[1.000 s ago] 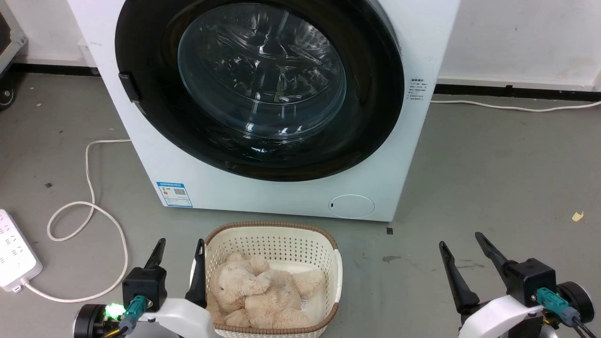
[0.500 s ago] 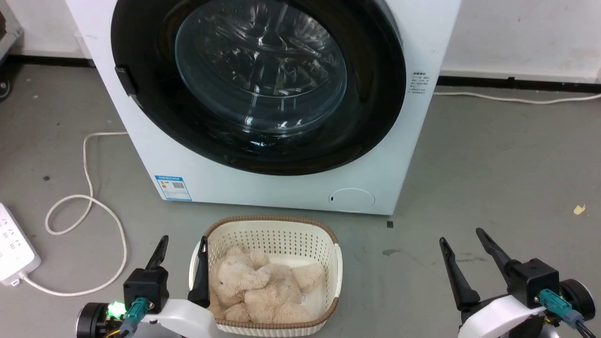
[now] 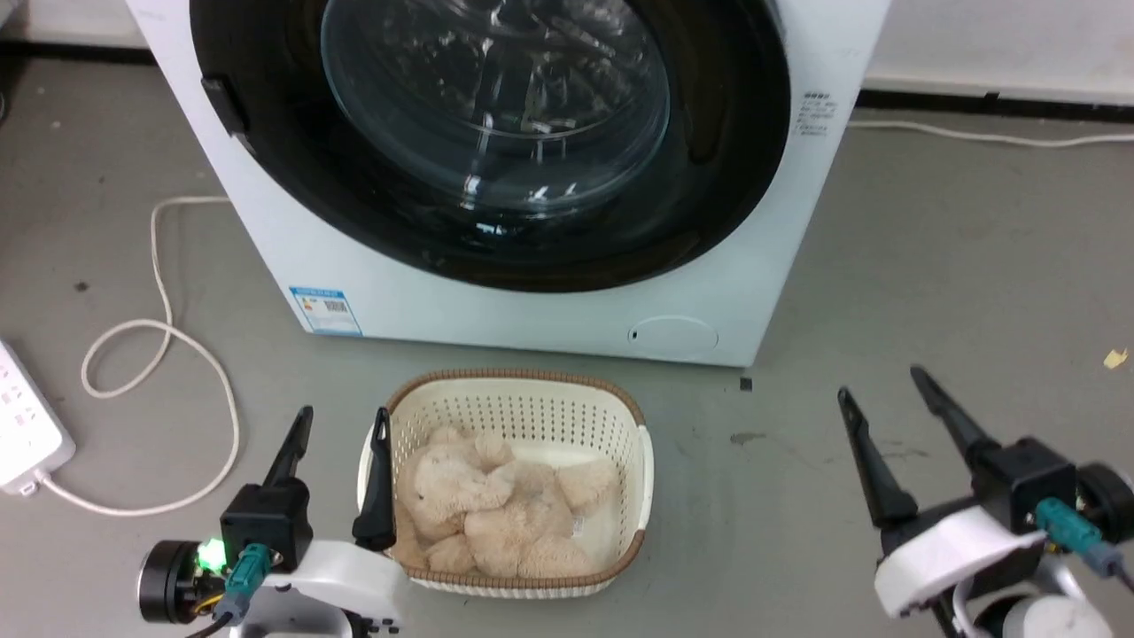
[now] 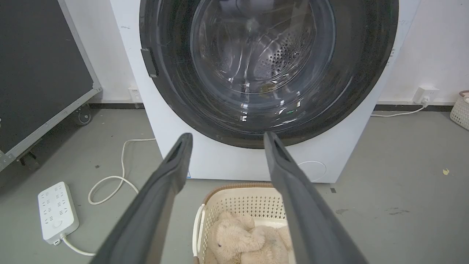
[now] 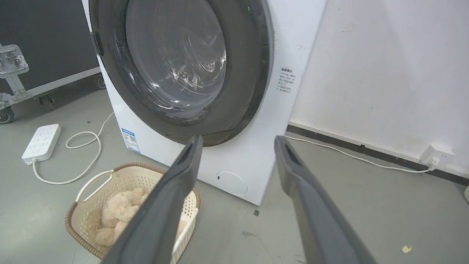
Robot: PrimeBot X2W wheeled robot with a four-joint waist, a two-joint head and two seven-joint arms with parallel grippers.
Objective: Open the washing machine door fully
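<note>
Behind the basket [image 3: 514,379], the washing machine door [image 3: 709,177] sits shut on the washing machine [image 3: 532,315]. The left hand [image 3: 344,415] and right hand [image 3: 880,383] are both open, one each side of the basket. A low reach could bump the basket.

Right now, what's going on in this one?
A two-armed robot faces a white washing machine. The washing machine door looks shut against it, and nothing is touching it. The left gripper and the right gripper are both open and empty, held low above the floor, short of the machine. A basket holding a plush toy sits on the floor in front of the machine, right beside the left gripper.
</note>
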